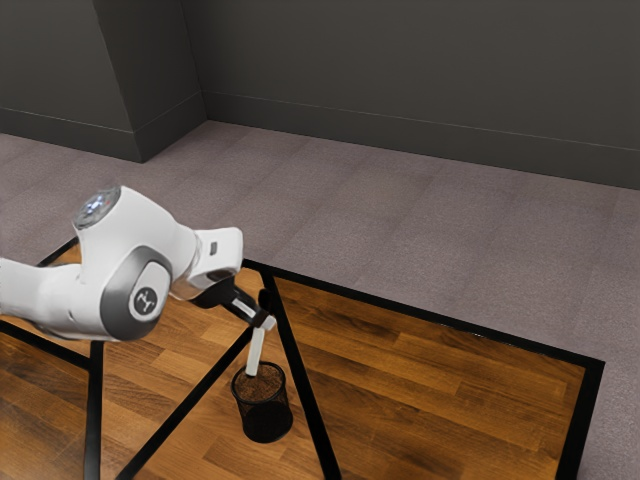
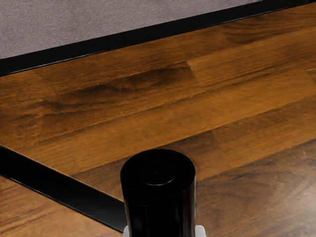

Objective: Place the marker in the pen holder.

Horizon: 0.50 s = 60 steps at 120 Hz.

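My gripper is shut on the marker, whose white body hangs down, slightly tilted, with its black end up. Its lower tip overlaps the opening of the pen holder, a black mesh cup standing upright on the table; whether the tip is below the rim I cannot tell. In the wrist view the marker shows its round black end large and close, and my gripper has a pale fingertip on each side of it.
The wooden table has black metal edges and crossing black bars, one of them just beside the pen holder. Carpeted floor and a dark wall lie beyond the table.
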{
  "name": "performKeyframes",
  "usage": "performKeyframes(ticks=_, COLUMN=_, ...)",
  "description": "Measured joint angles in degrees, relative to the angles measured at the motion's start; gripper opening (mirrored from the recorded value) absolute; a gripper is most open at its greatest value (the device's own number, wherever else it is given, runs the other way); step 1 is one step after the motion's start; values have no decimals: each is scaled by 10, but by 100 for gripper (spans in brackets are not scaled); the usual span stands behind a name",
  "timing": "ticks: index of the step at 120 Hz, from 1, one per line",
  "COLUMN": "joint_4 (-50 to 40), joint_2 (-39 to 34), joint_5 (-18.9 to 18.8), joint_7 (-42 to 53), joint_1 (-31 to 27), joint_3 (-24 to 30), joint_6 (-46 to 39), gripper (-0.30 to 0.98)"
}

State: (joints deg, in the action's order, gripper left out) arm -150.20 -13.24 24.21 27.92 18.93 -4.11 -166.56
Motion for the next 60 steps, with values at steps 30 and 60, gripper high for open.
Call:
performKeyframes(ticks=30, joint_4=-2, joint_2=12, joint_5=15, joint_7=21, joint_1=8, joint_3=2, joint_6=-33, gripper=-4)
performKeyframes(ticks=60, joint_4=-21, joint_2=-5, joint_5=43, joint_7=35, joint_1=20, joint_3=5, joint_6=-45, gripper=-3)
